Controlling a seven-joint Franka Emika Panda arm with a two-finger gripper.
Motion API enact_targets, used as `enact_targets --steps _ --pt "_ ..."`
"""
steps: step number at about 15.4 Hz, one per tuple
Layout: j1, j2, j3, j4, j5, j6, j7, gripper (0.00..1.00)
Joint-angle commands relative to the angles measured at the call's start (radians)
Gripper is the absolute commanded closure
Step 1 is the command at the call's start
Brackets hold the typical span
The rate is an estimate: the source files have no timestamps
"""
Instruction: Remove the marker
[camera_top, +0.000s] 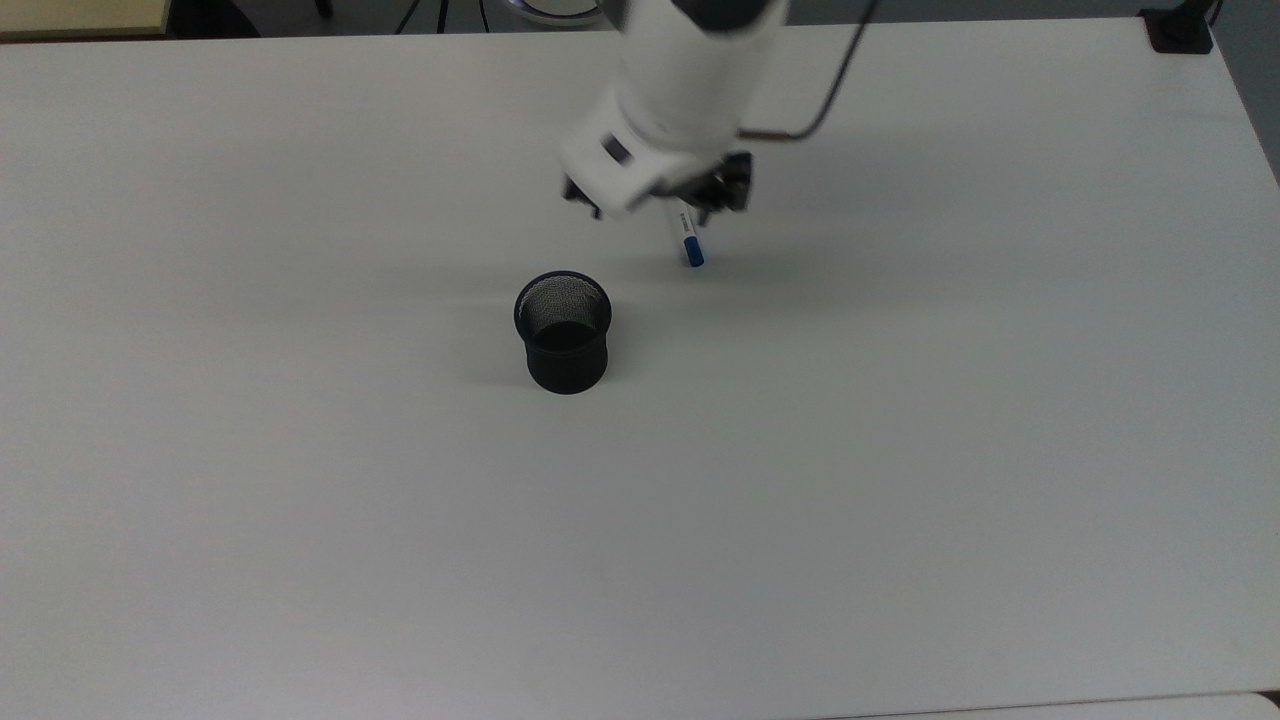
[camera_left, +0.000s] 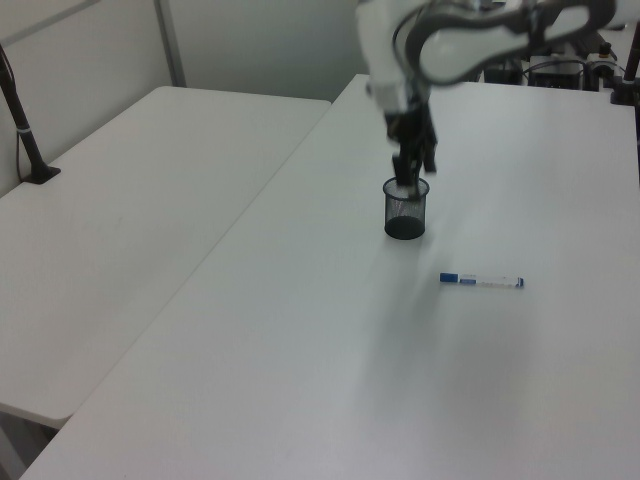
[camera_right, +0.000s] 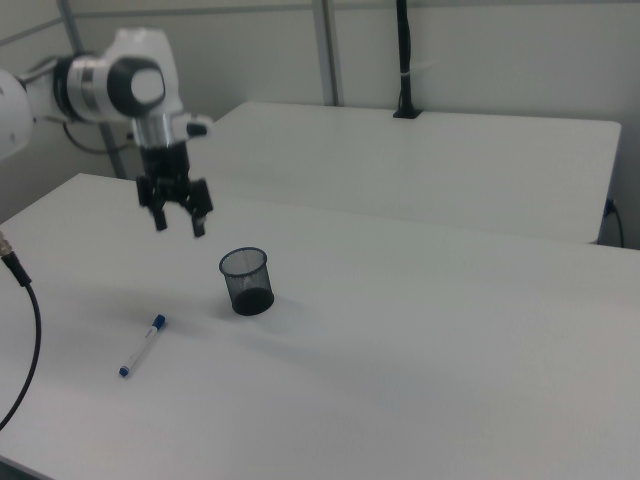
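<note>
The marker (camera_left: 481, 281) lies flat on the white table (camera_left: 300, 330), out of the cup, its blue cap (camera_top: 692, 251) pointing toward the top view's bottom. It also shows as the marker (camera_right: 142, 346) near the right view's left. The black mesh cup (camera_top: 563, 330) stands upright with nothing in it; it is the cup (camera_left: 405, 208) and the cup (camera_right: 247, 281) too. My gripper (camera_right: 177, 217) hangs open with nothing between its fingers, high above the table, to the left of the cup and above the marker in the right view. The gripper (camera_left: 411, 168) and gripper (camera_top: 655, 200) hold nothing.
A second white table (camera_left: 130, 210) adjoins on the left view's left, with a black clamp post (camera_left: 20, 120) at its edge. A black cable (camera_right: 25, 330) hangs at the right view's left edge. Another black clamp (camera_top: 1180, 25) sits at the top view's upper right corner.
</note>
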Motion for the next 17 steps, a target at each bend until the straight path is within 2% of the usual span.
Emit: enact_targets --steps 1,4,6,10,14,17 --pt "-0.127 -0.169 -0.004 -0.040 -0.022 -0.042 -0.076 0.00" --pt "-0.230 -0.216 -0.004 -0.040 -0.017 -0.042 -0.088 0.00" --pt "-0.242 -0.239 -0.003 -0.039 -0.020 -0.043 -0.075 0.00" --pt "-0.248 -0.227 -0.001 -0.043 -0.020 -0.023 -0.073 0.00" --pt "-0.282 -0.220 -0.003 -0.043 0.037 0.027 -0.073 0.00" --pt "-0.284 -0.227 -0.001 -0.048 0.037 0.015 -0.059 0.00"
